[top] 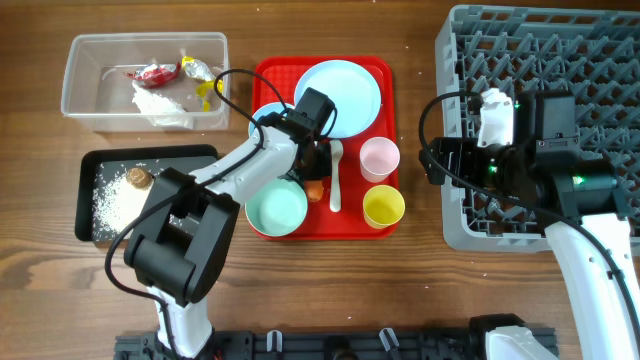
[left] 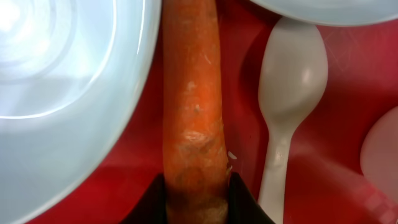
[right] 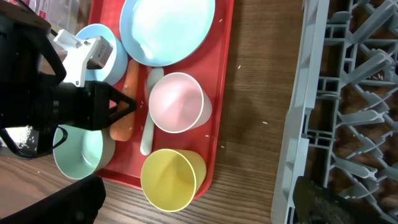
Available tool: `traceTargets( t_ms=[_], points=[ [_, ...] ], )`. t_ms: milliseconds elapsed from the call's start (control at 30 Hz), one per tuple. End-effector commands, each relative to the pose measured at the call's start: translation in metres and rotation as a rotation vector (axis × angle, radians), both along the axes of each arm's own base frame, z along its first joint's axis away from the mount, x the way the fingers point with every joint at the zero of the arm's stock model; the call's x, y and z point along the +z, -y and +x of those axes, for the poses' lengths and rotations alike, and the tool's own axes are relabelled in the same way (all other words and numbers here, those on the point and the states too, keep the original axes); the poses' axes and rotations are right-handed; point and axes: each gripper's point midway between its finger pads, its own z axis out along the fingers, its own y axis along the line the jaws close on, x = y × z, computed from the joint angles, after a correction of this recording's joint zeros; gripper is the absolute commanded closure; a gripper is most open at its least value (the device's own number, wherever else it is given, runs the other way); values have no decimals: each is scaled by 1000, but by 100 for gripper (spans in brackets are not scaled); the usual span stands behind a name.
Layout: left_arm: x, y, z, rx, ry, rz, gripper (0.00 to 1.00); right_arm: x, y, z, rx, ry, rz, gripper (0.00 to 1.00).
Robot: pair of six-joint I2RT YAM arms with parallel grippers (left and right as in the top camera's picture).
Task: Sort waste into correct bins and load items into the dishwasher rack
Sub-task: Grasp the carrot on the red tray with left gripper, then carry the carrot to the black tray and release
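Waste step: left hand (left: 196, 200) grips the carrot (left: 191, 93) on the red tray (left: 244, 93); right hand (top: 438, 165) hangs open. Next, we judge: lift clear, carry to the black bin (top: 85, 195).

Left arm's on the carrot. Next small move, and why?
Probably lift straight up. The left gripper looks closed on the carrot, a finger pressed on each side. The carrot lies on the red tray between a bowl and the white spoon. A vertical rise should clear both before carrying it toward the black bin holding the rice grains.
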Motion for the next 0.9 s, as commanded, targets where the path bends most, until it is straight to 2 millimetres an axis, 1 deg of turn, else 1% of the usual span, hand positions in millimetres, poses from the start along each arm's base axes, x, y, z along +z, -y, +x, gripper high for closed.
traceTargets(
  t_ms=[0,67,100,200,267,300,400,500,600,800,867],
  points=[
    [3,0,0,-9,-6,-1,89,4,1,3,-14,10,-7,0],
    [12,0,0,-8,-8,0,91,4,1,3,-14,10,-7,0],
    [19,1,1,-8,-6,-1,91,4,1,3,-14,10,-7,0],
    [45,4,6,-9,18,-14,93,4,1,3,-14,10,-7,0],
    [66,8,11,-36,53,-31,94,3,1,3,-14,9,-7,0],
    [82,10,14,-39,74,-42,94,3,1,3,-14,9,-7,0],
    [113,12,18,-60,127,-65,95,3,1,3,-14,9,-7,0],
    [130,6,16,-50,147,-74,95,3,1,3,-14,9,-7,0],
    [137,-16,11,-9,121,-51,96,3,1,3,-14,9,-7,0],
    [131,-94,7,148,32,94,96,3,1,3,-14,10,-7,0],
    [129,-124,5,211,2,155,96,3,1,3,-14,8,-7,0]
  ],
)
